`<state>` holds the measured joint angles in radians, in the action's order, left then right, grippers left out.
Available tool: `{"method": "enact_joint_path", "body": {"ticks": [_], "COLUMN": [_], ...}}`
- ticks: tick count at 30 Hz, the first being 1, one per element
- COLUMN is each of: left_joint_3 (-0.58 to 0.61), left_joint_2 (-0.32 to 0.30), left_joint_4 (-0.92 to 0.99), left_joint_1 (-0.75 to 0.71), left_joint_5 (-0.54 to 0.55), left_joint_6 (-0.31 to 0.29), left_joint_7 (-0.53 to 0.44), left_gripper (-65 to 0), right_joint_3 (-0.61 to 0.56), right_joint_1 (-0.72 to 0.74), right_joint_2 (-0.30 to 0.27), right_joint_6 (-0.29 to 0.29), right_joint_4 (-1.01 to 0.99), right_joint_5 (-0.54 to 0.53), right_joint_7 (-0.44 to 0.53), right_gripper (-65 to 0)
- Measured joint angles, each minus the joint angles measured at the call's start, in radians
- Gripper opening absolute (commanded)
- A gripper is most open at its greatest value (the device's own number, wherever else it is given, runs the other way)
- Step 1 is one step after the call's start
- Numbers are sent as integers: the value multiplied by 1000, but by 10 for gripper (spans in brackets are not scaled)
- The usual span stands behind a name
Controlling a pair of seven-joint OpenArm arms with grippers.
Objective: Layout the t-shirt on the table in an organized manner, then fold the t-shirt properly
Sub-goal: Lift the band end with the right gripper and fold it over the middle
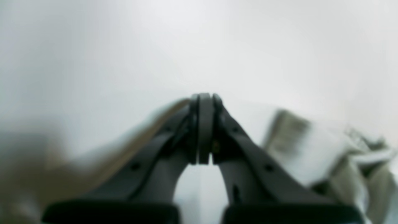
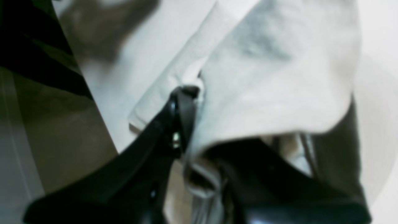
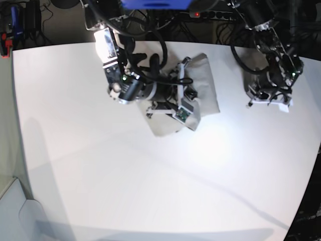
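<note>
T-shirt [image 3: 200, 85] fabric is seen bunched in a crumpled heap toward the far middle of the white bench [image 3: 100, 175], partly covered by the right arm, so the laying-out step is judged to be in hand and no folding can yet be claimed. The right claw [image 2: 186, 93] is clenched on a fold of the pale cloth, which is draped over one finger and gathered between the jaws in the right wrist view. The left claw [image 1: 205, 127] is fully closed on nothing, its tips pressed together over bare bench, and it is moving fast well apart from the garment at the far side in the base view. For the next move, a second hold on the cloth is judged to be needed, so that the shirt can be drawn flat between both arms.
</note>
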<state>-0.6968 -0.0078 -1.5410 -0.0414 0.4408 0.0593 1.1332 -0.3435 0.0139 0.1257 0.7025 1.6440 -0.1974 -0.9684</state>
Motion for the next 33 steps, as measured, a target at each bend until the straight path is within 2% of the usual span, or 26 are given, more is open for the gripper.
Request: {"method": "enact_joint_path", "body": {"ticks": [9, 15, 25, 29, 33], "left_joint_3": [-40, -40, -40, -40, -40], "left_joint_2": [-43, -42, -42, -42, -44], "left_joint_4": [-5, -5, -6, -6, -6], "left_joint_1": [-53, -53, -56, -56, -59], "left_joint_5": [21, 21, 21, 21, 23], "left_joint_6": [1, 1, 0, 0, 0], "left_joint_7": [-8, -8, -8, -8, -9], "left_gripper": [-650, -650, -650, -650, -650], "right_joint_3": [-4, -106, -162, -162, -119], "right_joint_1": [19, 26, 14, -3, 5], "right_joint_2": [-3, -1, -6, -7, -38], "right_joint_6": [0, 0, 0, 0, 0], "right_joint_4": [0, 6, 167, 214, 201], "right_joint_5": [0, -7, -5, -8, -8], "right_joint_7": [0, 3, 0, -2, 8], "right_gripper": [-461, -387, -379, -381, -381]}}
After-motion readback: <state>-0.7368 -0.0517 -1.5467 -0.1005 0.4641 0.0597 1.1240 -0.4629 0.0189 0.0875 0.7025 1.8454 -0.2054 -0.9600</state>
